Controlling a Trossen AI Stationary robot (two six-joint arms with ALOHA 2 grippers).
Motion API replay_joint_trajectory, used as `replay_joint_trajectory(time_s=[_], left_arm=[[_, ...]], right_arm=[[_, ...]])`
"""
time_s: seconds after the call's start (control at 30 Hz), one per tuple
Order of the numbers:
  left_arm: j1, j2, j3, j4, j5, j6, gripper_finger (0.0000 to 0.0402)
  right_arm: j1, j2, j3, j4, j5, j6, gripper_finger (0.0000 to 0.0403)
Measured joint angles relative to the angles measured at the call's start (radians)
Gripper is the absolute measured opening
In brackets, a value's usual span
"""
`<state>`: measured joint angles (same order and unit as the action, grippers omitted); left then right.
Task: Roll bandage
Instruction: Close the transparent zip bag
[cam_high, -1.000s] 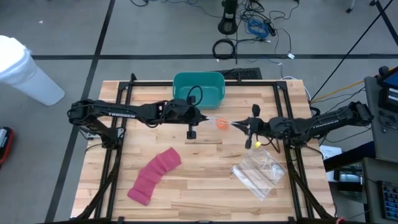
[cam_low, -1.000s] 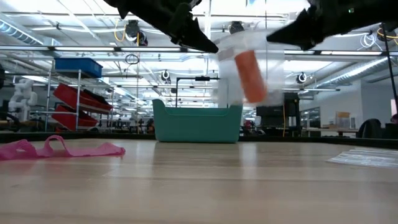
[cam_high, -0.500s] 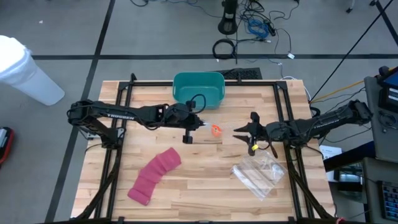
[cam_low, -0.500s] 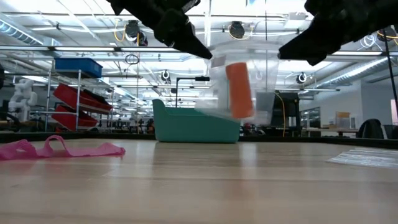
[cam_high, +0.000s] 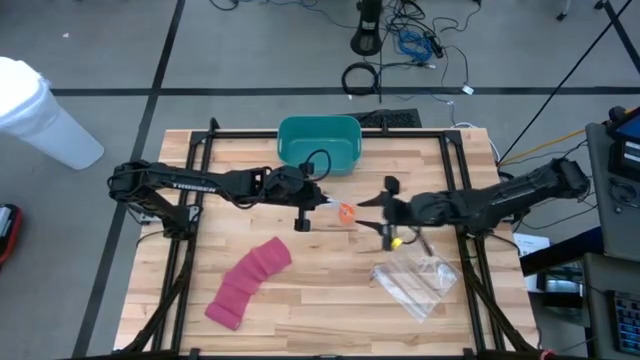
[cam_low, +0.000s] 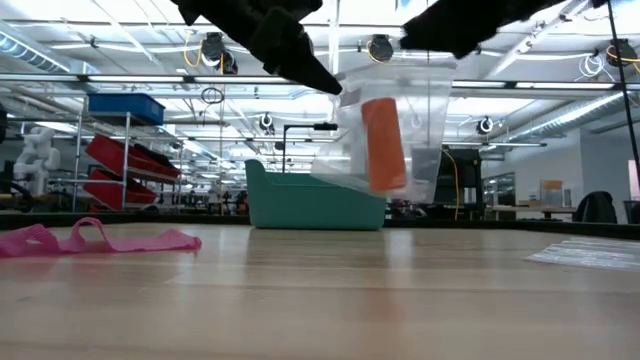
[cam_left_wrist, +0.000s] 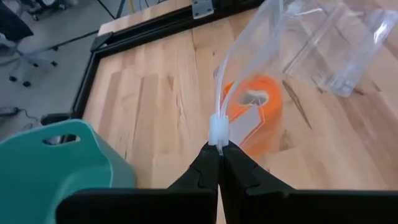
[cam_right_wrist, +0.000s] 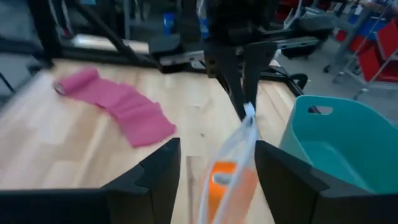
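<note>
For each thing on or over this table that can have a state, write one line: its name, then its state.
clear bag: held up off the table, hanging from one edge.
orange roll: inside the clear bag, rolled up.
left gripper: shut on the clear bag's edge.
right gripper: open, near the bag, holding nothing.
pink bandage: unrolled, lying on the table.
teal bin: upright, open-topped.
second clear bag: lying flat on the table.
</note>
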<state>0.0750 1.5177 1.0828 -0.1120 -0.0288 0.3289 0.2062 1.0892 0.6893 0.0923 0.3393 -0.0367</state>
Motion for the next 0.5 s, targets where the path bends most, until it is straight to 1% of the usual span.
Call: replay_joint_trajectory(time_s=[0.13, 0.27, 0.4, 0.5], left_arm=[[0.0, 0.0, 0.0, -0.002, 0.001, -0.033, 0.0], [0.0, 0.0, 0.0, -0.011, 0.006, -0.034, 0.0], [0.0, 0.0, 0.0, -0.046, 0.006, -0.032, 0.0], [0.0, 0.0, 0.0, -0.055, 0.006, -0.012, 0.0]], right_arm=[[-0.042, 0.153, 0.102, -0.002, -0.001, -0.108, 0.0192], [-0.087, 0.271, 0.197, -0.003, 0.0, -0.182, 0.0192], [-0.12, 0.334, 0.268, -0.043, -0.001, -0.21, 0.0191], [-0.144, 0.367, 0.304, -0.097, -0.009, -0.211, 0.0177]])
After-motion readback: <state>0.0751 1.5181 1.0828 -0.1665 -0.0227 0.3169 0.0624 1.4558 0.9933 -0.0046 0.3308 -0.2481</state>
